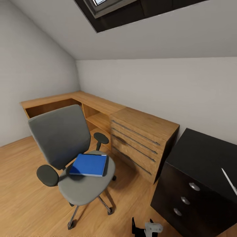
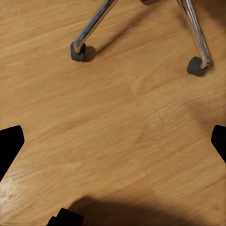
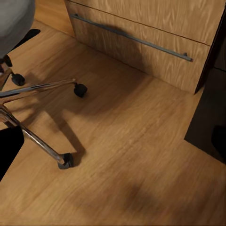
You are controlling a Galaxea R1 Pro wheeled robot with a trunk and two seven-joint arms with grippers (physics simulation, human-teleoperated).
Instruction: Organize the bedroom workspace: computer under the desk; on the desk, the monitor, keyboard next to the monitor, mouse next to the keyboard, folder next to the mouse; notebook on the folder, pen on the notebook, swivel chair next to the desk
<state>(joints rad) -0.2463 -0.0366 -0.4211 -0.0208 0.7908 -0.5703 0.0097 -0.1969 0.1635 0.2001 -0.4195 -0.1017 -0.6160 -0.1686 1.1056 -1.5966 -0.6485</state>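
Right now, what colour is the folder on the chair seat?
Blue. The folder lies flat on the grey chair seat, clearest in the head view.

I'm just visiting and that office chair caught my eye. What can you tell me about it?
The swivel chair has a grey padded seat and backrest, two round dark armrests, and shiny metal legs ending in small dark casters on the wooden floor. It stands upright, apart from the wooden desk. A blue folder lies flat on its seat.
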